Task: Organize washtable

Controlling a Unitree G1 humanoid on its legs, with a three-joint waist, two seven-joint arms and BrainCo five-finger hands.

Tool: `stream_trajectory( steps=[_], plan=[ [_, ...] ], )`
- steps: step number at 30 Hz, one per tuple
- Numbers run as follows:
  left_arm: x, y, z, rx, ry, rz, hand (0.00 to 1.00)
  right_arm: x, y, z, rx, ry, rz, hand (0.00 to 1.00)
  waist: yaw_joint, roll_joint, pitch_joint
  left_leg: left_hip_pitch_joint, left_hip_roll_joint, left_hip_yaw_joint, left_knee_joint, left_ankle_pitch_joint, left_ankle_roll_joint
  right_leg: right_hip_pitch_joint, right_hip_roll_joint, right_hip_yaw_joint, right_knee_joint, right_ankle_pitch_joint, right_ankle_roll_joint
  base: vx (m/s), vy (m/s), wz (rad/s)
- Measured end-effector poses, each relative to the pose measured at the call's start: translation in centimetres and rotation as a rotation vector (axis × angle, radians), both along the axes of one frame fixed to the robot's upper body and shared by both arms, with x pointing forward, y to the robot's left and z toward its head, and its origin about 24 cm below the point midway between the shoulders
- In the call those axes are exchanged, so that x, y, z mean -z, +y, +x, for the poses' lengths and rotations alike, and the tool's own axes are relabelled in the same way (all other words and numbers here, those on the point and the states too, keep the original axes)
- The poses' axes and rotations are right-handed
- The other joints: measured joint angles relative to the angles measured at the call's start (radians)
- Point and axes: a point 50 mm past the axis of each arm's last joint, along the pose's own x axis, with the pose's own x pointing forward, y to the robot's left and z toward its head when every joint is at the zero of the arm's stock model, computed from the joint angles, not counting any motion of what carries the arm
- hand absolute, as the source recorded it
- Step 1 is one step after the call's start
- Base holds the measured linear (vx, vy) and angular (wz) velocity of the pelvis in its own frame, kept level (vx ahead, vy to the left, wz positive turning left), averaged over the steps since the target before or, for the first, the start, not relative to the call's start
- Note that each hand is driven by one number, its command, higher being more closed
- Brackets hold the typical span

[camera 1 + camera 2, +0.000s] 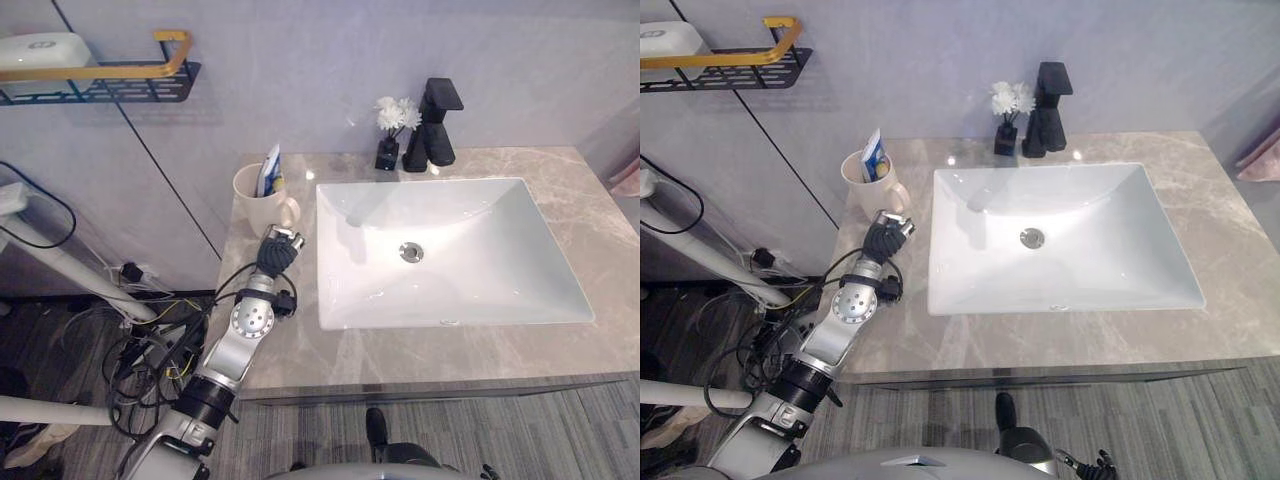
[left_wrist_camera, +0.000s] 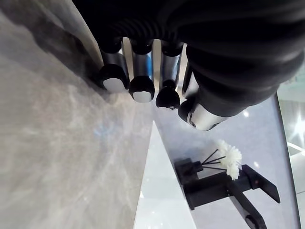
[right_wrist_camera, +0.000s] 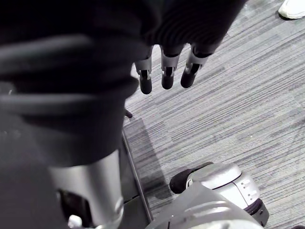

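Left eye view: toothpaste tube [image 1: 269, 170] upright

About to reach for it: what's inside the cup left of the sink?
A blue-and-white tube stands in the cup, its top sticking out above the rim. The cup's wall hides the tube's lower part and the bottom, so anything else lying inside cannot be seen.

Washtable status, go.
Left hand closed, over counter right by cup, contact unclear. Right hand open, hanging over floor. Toothpaste tube standing in cup. Nothing between hand and cup.
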Motion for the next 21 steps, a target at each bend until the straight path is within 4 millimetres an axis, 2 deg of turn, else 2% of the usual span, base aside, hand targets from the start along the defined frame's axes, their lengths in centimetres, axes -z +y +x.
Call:
stream_trajectory(
  steps=[3,6,7,9,11,13,18,21],
  plan=[
    [0.4,-0.1,-1.0,0.018,0.003,-0.019,1.0,0.0,0.0,0.1,-0.001,-0.002,0.001,0.0,0.0,0.003,0.001,0.004,0.0,-0.002,0.0,0.0,0.0,0.006,-0.001,-0.004,0.001,0.0,0.0,0.0,0.001,0.02],
    [1.2,-0.7,-3.8,0.089,0.031,-0.106,1.0,0.0,0.1,0.0,0.001,0.002,0.001,0.0,0.004,0.003,0.001,0.004,0.0,-0.013,0.003,0.0,0.0,0.012,-0.002,-0.014,0.002,0.0,0.0,0.0,-0.002,0.09],
    [1.3,-0.7,-4.1,0.095,0.037,-0.123,1.0,0.0,0.1,0.0,0.001,0.002,0.001,0.0,0.007,0.003,0.001,0.004,0.0,-0.015,0.004,0.0,0.0,0.014,-0.003,-0.016,0.002,0.0,0.0,-0.01,0.0,0.11],
    [1.7,-0.5,-5.0,0.105,0.059,-0.154,1.0,0.0,0.0,-0.1,0.001,0.005,0.001,0.0,0.024,0.004,0.0,0.005,-0.001,-0.023,0.01,0.0,0.0,0.021,-0.006,-0.023,0.003,0.0,0.0,-0.03,-0.001,0.1],
    [1.8,-0.3,-5.7,0.111,0.07,-0.183,1.0,0.1,0.0,-0.1,0.001,0.007,0.001,0.0,0.028,0.004,0.0,0.005,-0.001,-0.026,0.016,0.0,0.0,0.026,-0.007,-0.029,0.003,0.0,0.0,-0.04,0.0,0.1],
    [1.5,0.1,-7.0,0.118,0.064,-0.225,1.0,0.1,0.0,-0.1,0.003,0.008,0.0,0.0,0.033,0.006,-0.002,0.005,-0.001,-0.034,0.022,0.0,0.0,0.034,-0.013,-0.037,0.003,0.0,0.0,-0.03,0.006,0.11],
    [0.0,1.7,-8.7,0.092,0.021,-0.353,1.0,0.1,-0.2,-0.4,0.036,0.01,0.007,0.0,0.047,0.016,-0.011,0.028,-0.002,-0.055,0.034,0.0,0.0,0.071,-0.018,-0.056,0.005,0.0,0.0,-0.03,0.0,0.11],
    [-2.0,3.5,-10.3,0.003,-0.092,-0.425,1.0,0.3,-0.3,-0.9,0.041,0.038,0.011,0.0,0.064,0.018,-0.025,0.021,-0.011,-0.077,0.055,0.0,0.001,0.086,-0.029,-0.07,0.006,0.0,0.0,-0.06,0.019,0.22]
  ],
)
